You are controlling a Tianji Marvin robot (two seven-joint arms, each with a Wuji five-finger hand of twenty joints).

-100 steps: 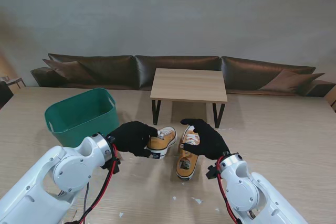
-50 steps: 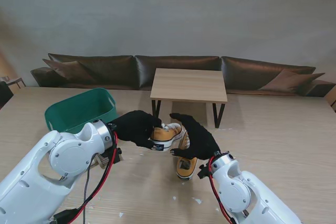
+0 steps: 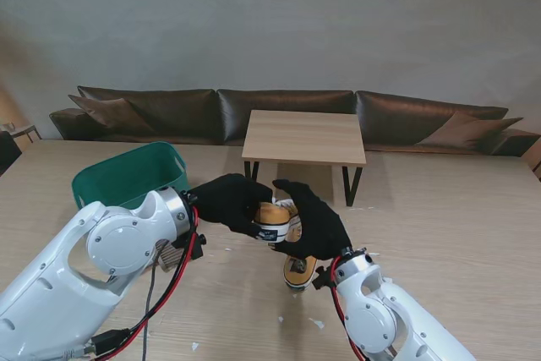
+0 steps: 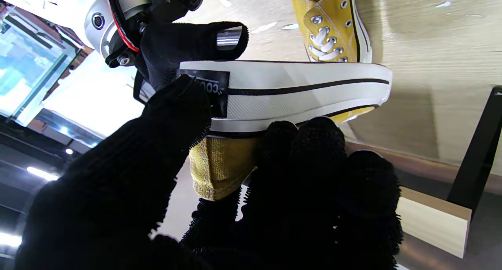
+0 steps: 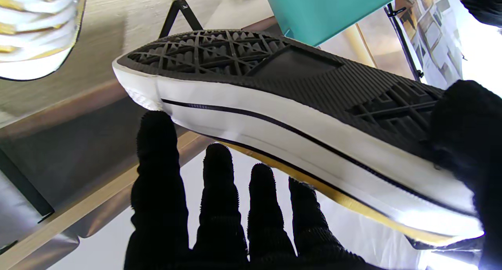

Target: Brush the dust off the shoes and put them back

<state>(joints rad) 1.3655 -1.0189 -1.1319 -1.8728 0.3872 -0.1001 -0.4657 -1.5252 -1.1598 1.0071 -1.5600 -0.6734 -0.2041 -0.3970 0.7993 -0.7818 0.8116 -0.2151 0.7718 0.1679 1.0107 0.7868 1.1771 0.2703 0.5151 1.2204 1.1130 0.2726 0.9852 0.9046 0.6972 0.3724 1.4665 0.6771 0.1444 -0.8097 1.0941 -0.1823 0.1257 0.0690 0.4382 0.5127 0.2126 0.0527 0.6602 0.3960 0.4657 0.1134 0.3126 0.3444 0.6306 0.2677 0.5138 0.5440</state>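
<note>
My left hand (image 3: 226, 202) is shut on a yellow canvas shoe (image 3: 275, 219) and holds it off the table, heel end towards me. In the left wrist view my thumb and fingers (image 4: 298, 152) pinch the shoe's white sole (image 4: 298, 91) at the heel. My right hand (image 3: 317, 224) is open beside the shoe's right side, its spread fingers (image 5: 157, 172) close under the white sole edge (image 5: 274, 121); the black tread (image 5: 274, 66) faces that camera. The second yellow shoe (image 3: 297, 270) lies on the table nearer to me, partly hidden by my right hand.
A green plastic basket (image 3: 127, 177) stands at the left. Farther from me, a small wooden table (image 3: 304, 137) on black legs stands before a dark sofa (image 3: 279, 106). White scraps (image 3: 317, 323) lie on the table top near me.
My left hand has lifted the shoe off the table and carried it right and upward. My right hand has left the second shoe and come up beside the lifted one.
</note>
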